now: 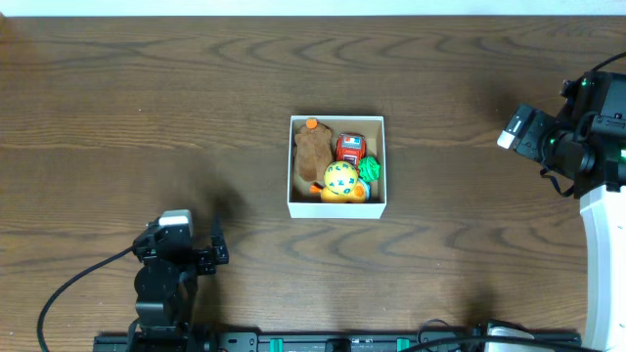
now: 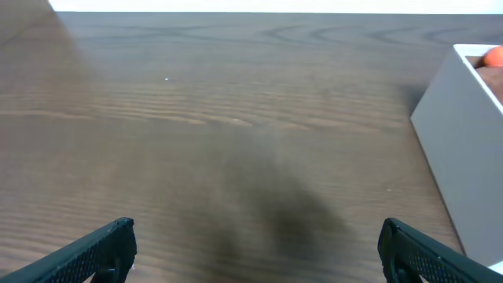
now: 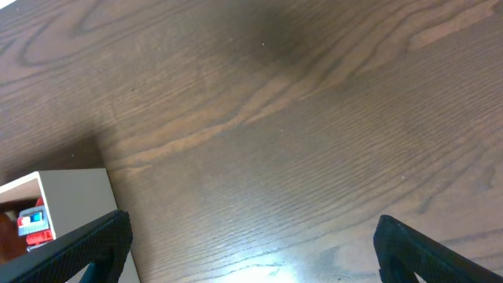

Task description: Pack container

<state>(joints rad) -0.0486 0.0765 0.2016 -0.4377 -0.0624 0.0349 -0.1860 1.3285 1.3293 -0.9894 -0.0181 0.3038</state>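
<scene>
The container [image 1: 290, 161], a square white cardboard box, sits at the table's middle. Inside lie a brown plush toy [image 1: 312, 152], a red toy [image 1: 349, 148], a yellow ball with teal spots [image 1: 341, 179] and a green piece [image 1: 371, 168]. My left gripper [image 1: 217, 244] is open and empty near the front left, well away from the box; the box's wall [image 2: 460, 149] shows at the right of the left wrist view. My right gripper [image 1: 516, 127] is open and empty at the far right; the box corner [image 3: 67, 200] shows at the lower left of the right wrist view.
Dark wood table [image 1: 147, 108] all around the box. A black rail [image 1: 333, 342] runs along the front edge.
</scene>
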